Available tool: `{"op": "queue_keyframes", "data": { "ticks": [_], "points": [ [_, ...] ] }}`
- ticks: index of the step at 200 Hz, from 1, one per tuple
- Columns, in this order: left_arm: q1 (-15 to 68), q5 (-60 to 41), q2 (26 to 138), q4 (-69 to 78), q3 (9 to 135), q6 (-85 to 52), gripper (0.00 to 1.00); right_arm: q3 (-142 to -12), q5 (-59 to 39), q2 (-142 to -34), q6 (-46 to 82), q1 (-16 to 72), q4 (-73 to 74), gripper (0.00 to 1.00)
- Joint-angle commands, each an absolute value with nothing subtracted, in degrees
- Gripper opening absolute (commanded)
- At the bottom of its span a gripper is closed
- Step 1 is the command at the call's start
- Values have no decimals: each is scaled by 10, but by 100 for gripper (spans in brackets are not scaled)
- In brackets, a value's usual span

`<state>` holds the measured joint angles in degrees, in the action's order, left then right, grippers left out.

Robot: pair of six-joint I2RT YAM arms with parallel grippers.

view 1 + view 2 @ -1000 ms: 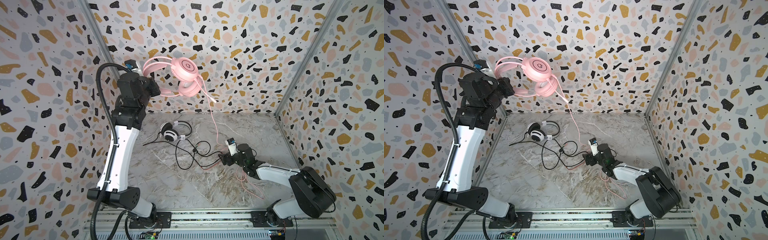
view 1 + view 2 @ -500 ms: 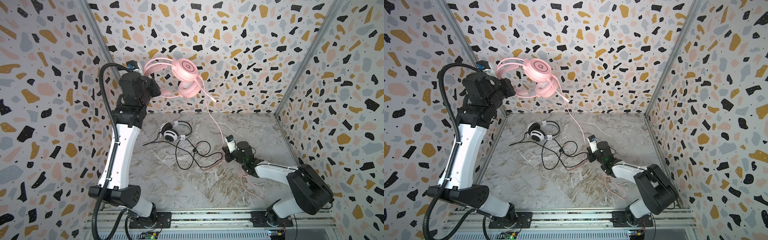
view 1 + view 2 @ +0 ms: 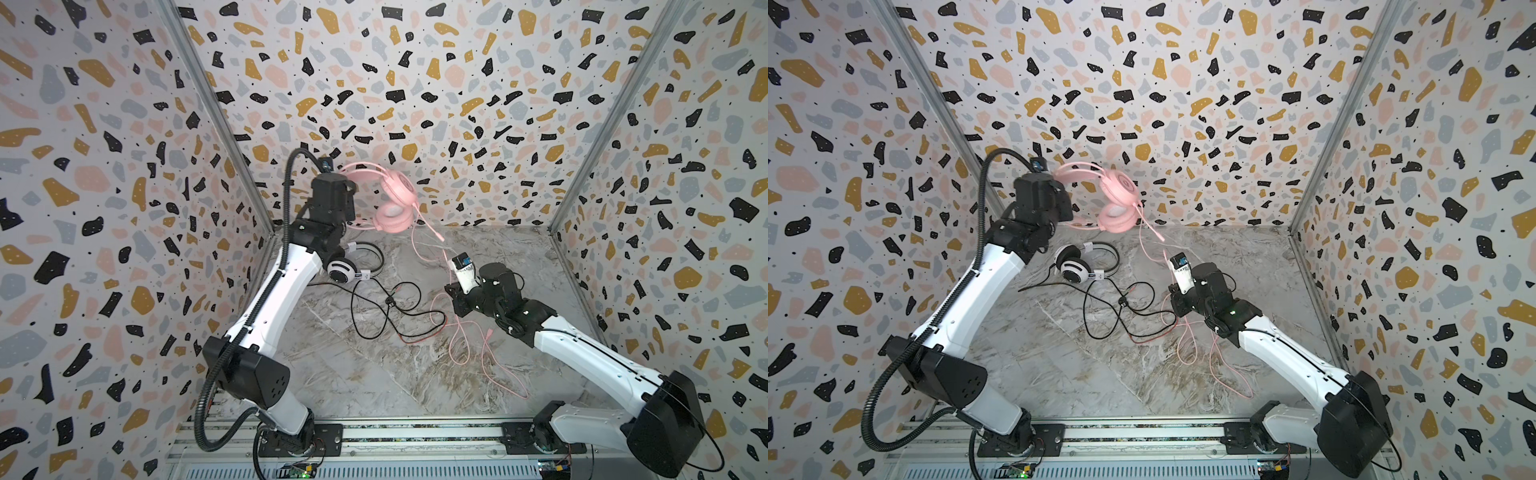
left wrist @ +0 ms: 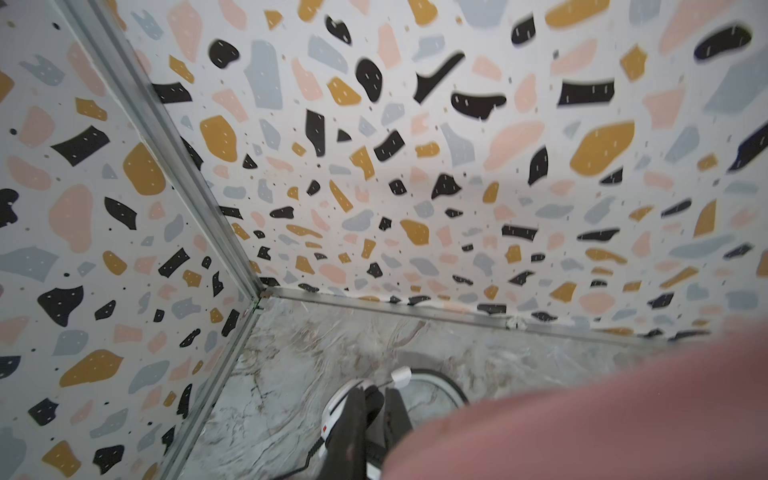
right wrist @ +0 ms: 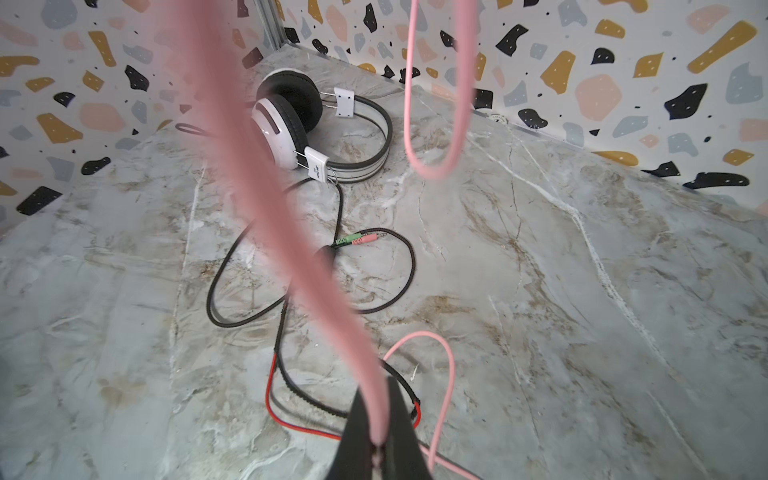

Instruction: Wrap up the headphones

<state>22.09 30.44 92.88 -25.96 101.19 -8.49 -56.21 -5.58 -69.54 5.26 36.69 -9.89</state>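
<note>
Landmark: floor headset, lying on table, rear-left part.
Raised headset: off the table, above & just right-rear of floor headset.
L gripper: above floor headset, at raised headset's band.
Floor headset's cable: on table, loops right & front of floor headset.
Raised headset's cable: drops right of floor headset into R gripper; rest on table farther right-front.
R gripper: right-front of floor headset, past its cable loops.
</note>
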Motion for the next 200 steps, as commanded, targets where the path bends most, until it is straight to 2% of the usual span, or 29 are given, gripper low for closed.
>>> {"op": "queue_keyframes", "data": {
  "ticks": [1,17,66,101,143,161,180,200],
  "points": [
    [259,380,931,-206,995,-26,0,-649,-72,-678,35,386,-202,0],
    [279,297,943,-227,990,15,0,-701,-80,-691,13,390,-248,0],
    [316,165,966,-322,976,86,0,-744,-38,-693,-17,375,-273,0],
    [337,127,960,-380,960,111,0,-750,-67,-693,-12,334,-252,0],
    [344,186,928,-359,932,94,0,-768,-81,-699,-11,332,-259,0],
    [335,259,886,-285,891,55,0,-761,-112,-688,-2,332,-259,0],
    [303,316,846,-221,864,-5,0,-743,-166,-662,20,342,-246,0],
    [239,301,829,-192,869,-86,0,-720,-181,-639,41,371,-245,0]
  ]
}}
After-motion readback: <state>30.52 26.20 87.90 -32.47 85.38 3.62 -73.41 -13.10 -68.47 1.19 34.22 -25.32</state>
